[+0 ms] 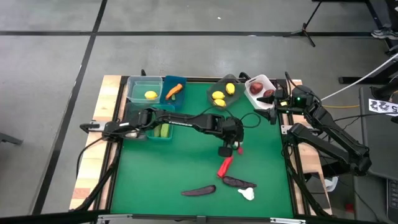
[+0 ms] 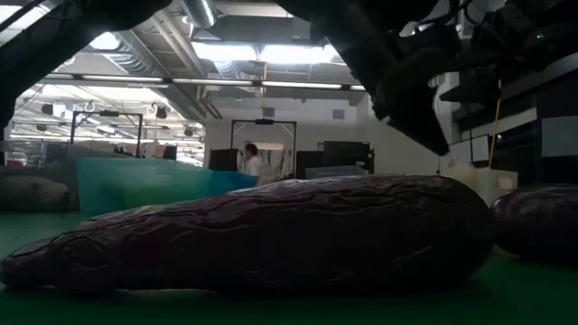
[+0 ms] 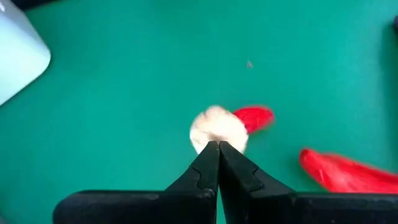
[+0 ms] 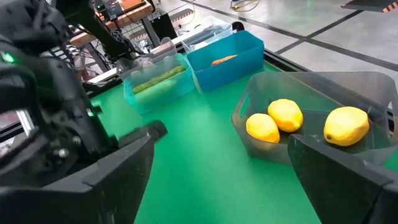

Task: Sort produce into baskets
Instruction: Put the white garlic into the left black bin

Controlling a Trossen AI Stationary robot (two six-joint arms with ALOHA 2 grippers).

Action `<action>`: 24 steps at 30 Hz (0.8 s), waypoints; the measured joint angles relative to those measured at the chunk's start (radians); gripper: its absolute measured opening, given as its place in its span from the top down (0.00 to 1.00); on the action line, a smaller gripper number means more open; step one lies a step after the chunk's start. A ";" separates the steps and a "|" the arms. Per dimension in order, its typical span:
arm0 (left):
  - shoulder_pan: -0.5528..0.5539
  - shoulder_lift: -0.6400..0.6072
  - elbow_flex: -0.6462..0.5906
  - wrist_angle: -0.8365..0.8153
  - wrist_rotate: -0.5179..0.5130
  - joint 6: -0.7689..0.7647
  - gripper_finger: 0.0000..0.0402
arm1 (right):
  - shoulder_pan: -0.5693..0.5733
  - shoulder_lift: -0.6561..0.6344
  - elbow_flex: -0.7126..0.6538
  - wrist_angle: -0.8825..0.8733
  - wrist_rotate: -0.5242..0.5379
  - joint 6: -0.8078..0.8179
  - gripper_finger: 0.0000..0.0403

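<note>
My left gripper (image 3: 218, 144) hangs over the middle of the green mat (image 1: 186, 162), shut, with a white garlic bulb (image 3: 217, 126) at its fingertips. A small red piece (image 3: 255, 117) shows just beyond the bulb. A red pepper (image 1: 224, 167) lies on the mat below. Two dark eggplants (image 1: 198, 190) (image 1: 239, 182) and another garlic bulb (image 1: 247, 195) lie near the front edge. My right gripper (image 4: 236, 186) waits open at the far right (image 1: 272, 111), beside the white basket (image 4: 311, 106) with red pieces. My left gripper has the garlic bulb at the very ends of its shut fingers (image 3: 211, 155), which slant down toward the table's right. The fingertips hide the part they pinch. The bulb's near edge (image 3: 216, 138) meets the tips, and the bulb seems clear of the mat.
Along the far edge stand a clear green basket (image 1: 144, 90) with a lemon, a blue basket (image 1: 174, 90) with a carrot and a white basket (image 1: 261, 87) with red pieces. A teal basket (image 1: 161, 130) with a cucumber sits under my left arm.
</note>
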 joint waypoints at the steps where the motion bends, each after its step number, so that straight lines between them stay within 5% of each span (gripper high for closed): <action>1: 0.000 -0.003 0.000 -0.017 -0.003 0.000 1.00 | 0.000 0.000 0.000 0.000 0.000 0.000 0.08; 24: -0.002 -0.228 -0.060 -0.480 -0.250 -0.089 1.00 | 0.000 0.000 0.000 -0.010 0.008 0.000 0.08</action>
